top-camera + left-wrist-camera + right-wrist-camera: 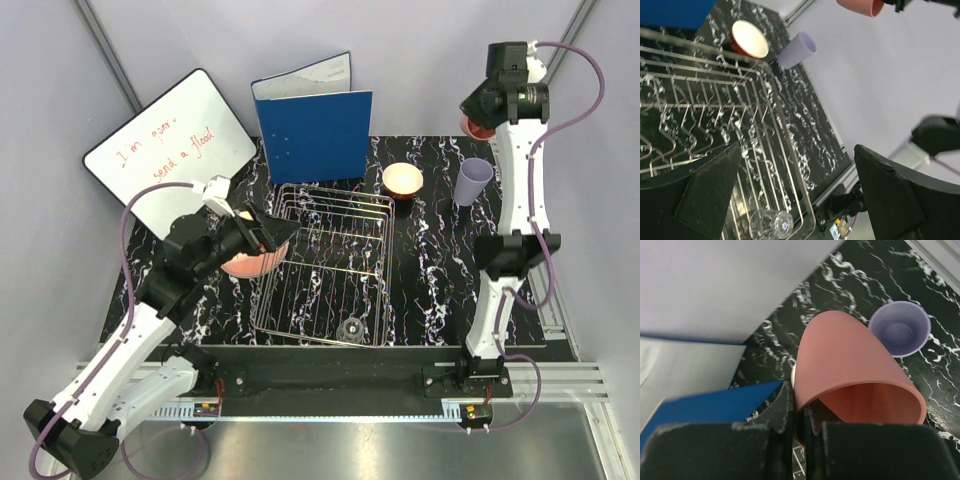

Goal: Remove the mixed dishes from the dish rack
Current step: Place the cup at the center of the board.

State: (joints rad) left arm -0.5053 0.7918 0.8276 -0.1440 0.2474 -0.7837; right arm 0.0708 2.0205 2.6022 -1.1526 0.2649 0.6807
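– Dish rack (pixel 325 265), how far are you getting with it?
– Nearly through, by my reading. Red bowl (pixel 402 180) and lavender cup (pixel 473 181) are sitting on the bench (pixel 430 280) beyond the rack's far right corner, both out. Pink cup (pixel 855 375) is hanging in the air above that far right area. My right hand (pixel 799 416) is pinching its wall at the rim, with the mouth tipping toward the wrist camera.
– Plates?
– One salmon-toned plate (pixel 240 265) is lying just beside the rack's left edge, under my left hand (pixel 797 195). That hand is standing wide open, gripping nothing. I can't tell whether the second plate is lying beneath the first, because the arm is covering that spot.
– So what's sitting inside?
– Only the small clear glass (pixel 352 328) is showing, at the rack's near edge, toward the right corner. I'm judging two steps as outstanding: setting the pink cup down, then taking the glass out.
– Any writing I should be logging?
– Whiteboard (pixel 170 150) at far left is carrying two lines of red handwriting. I'm reading it as roughly "I am open / send a flood", but the first line is too small to trust. Blue binder (pixel 312 130) standing behind the rack is showing no label. No brand marks are showing on any dish.
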